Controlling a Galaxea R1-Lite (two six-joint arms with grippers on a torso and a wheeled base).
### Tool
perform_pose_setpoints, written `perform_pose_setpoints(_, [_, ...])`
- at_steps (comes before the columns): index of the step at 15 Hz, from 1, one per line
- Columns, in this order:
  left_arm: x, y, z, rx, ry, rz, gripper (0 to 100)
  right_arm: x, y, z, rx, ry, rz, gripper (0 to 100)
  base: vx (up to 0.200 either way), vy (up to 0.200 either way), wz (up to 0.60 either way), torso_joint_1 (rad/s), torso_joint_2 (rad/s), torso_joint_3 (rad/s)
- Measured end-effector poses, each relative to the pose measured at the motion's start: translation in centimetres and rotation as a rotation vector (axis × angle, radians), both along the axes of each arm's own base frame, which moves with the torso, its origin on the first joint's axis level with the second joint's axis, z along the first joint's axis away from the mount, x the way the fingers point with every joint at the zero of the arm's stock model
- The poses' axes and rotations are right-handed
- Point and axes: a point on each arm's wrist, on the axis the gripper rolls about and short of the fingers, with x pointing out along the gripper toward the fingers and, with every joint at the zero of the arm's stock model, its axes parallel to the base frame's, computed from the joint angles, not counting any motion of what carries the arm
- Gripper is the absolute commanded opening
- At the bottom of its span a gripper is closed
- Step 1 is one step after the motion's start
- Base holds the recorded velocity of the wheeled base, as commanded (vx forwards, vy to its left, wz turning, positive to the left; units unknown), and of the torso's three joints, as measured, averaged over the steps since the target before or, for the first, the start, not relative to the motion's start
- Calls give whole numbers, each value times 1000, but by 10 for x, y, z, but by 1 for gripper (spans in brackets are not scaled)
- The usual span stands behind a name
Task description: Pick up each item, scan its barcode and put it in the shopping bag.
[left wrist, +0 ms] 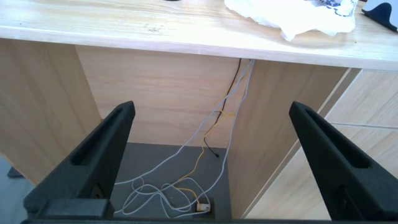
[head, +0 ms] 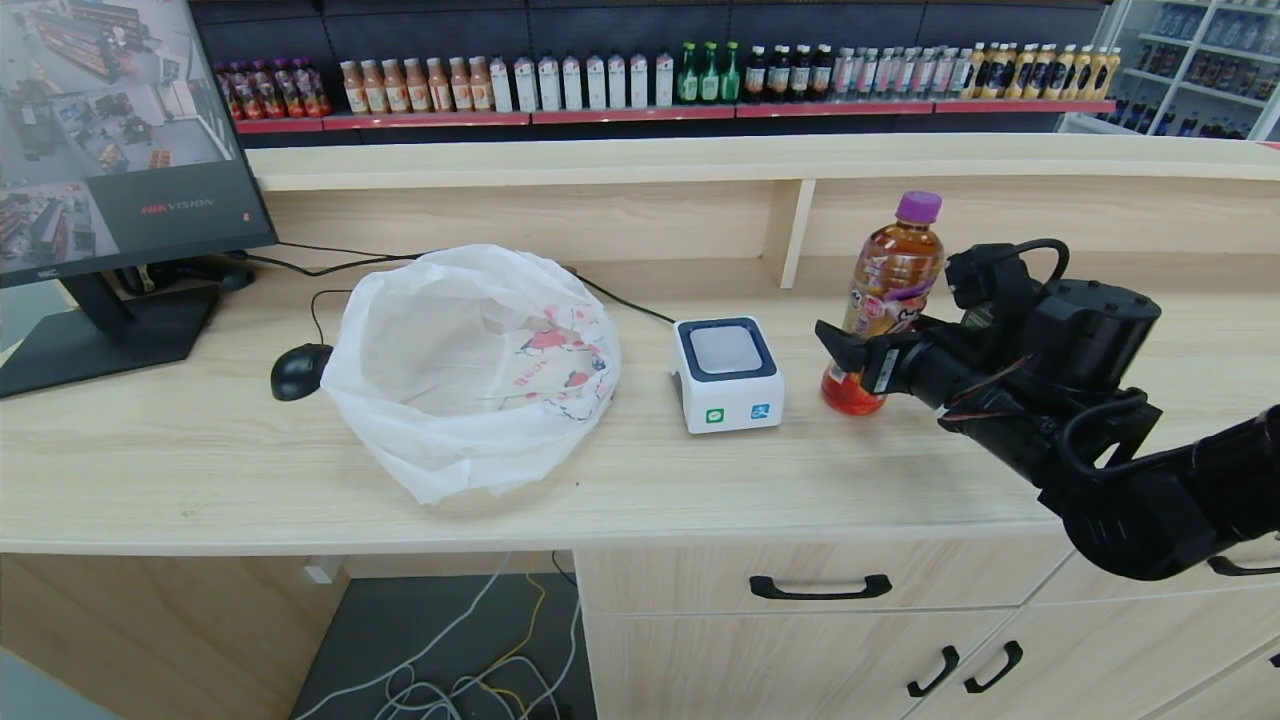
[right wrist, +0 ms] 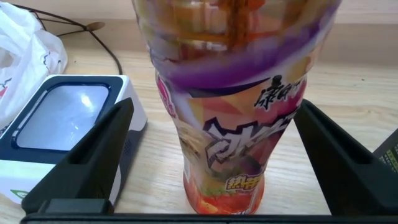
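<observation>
Count, on table: bottle ×1, btwn jaws of R claw. Scanner ×1, just beside that claw. Shopping bag ×1, beyond scanner. Mouse ×1, monitor ×1, farthest from R claw. Claws ×2, incl. L claw. Drawer handles: 3 seen in full. Shelf bottles: one long row, too small for a sure no.

A pale wooden counter lies under the right gripper, with drawers below. A shelf of bottles runs far beyond it, and a monitor stands well to its left.
</observation>
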Motion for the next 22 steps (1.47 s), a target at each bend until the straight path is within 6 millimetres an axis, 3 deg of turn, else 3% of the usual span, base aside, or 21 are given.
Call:
perform_pose_setpoints(12, [0,0,0,0,0,0,100,16,3,-6,2,-1,-4,100,0,0,0,0,0,0])
perform_pose_setpoints(13, [0,0,0,0,1,0,100,18,3,-5,2,-6,-4,0,0,0,0,0,0,0])
perform_pose_setpoints(22, [0,0,0,0,1,0,100,21,5,-5,11,-11,-1,0,0,0,0,0,0,0])
